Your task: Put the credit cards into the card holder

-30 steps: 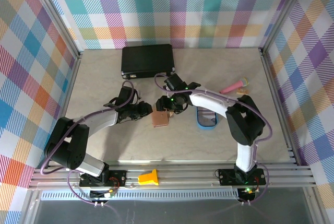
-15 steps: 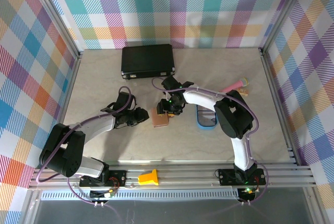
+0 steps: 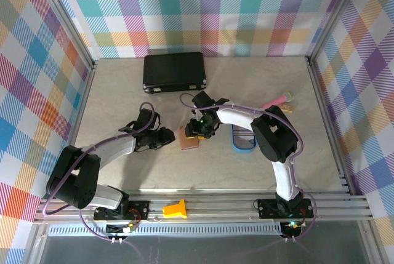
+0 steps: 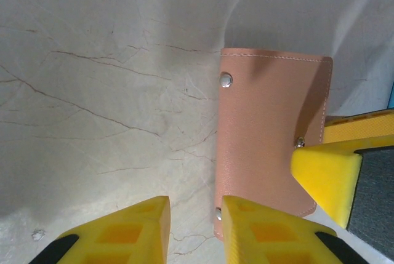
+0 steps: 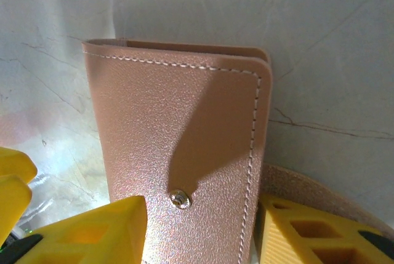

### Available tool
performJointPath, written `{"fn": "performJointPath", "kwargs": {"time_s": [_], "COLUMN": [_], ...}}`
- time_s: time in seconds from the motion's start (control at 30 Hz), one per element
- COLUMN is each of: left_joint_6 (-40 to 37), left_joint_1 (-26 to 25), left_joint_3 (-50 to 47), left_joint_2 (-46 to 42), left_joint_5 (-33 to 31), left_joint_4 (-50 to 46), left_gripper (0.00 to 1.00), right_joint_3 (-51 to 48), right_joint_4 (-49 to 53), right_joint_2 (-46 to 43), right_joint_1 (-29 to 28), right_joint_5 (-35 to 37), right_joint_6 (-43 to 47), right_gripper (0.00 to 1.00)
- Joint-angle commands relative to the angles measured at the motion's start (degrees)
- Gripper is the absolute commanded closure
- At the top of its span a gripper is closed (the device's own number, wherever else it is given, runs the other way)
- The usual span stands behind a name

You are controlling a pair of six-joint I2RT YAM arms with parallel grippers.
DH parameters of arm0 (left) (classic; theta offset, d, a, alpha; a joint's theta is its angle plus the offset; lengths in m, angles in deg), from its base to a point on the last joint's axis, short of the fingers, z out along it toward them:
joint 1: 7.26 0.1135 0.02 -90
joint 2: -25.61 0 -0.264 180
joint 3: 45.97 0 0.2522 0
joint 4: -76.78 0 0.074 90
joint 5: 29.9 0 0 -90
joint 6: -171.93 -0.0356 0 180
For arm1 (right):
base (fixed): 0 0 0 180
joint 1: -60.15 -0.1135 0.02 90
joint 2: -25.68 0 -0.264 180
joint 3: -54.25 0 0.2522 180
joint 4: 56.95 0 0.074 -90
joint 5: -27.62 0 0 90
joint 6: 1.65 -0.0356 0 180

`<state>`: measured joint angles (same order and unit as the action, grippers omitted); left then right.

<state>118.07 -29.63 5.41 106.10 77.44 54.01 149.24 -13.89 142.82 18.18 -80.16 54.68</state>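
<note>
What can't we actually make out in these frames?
Inside of the wallet: it lies folded shut, and its cover hides the pockets in both wrist views.
Hold of the right gripper: the jaws flank the wallet's right edge, but the right wrist view's bottom edge cuts off any contact.
Contents of the blue tray: too small to read in the top view.

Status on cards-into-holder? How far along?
Done: nothing to show yet. The card holder lies shut on the table. In hand: the right gripper straddles its right edge, grip unclear; the left gripper hangs open at its edge. Left: open the holder, then load the cards.
</note>
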Motion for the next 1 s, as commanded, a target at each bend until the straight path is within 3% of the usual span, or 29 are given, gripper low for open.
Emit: {"fn": "performJointPath", "kwargs": {"time_s": [0.0, 0.57, 0.97], "left_joint_6": [-0.5, -0.7, -1.5], "left_joint_1": [0.1, 1.0, 5.6], "left_joint_3": [-0.4, 0.8, 0.0], "left_joint_2": [0.7, -1.7, -8.3], "left_joint_5": [0.7, -1.6, -3.0], "left_joint_4": [0.0, -4.0, -12.6], "left_gripper": [0.71, 0.7, 0.69], "right_joint_3": [-1.2, -3.8, -3.6], "right_joint_4": [-2.3, -11.7, -22.0], "right_joint_2": [-3.8, -7.5, -3.9], "right_joint_1": [0.4, -0.5, -3.0], "right_joint_5": [-2.5, -9.8, -15.8], "right_joint_6": [-0.2, -3.1, -9.5], "right_gripper": [0.54, 0.55, 0.54]}}
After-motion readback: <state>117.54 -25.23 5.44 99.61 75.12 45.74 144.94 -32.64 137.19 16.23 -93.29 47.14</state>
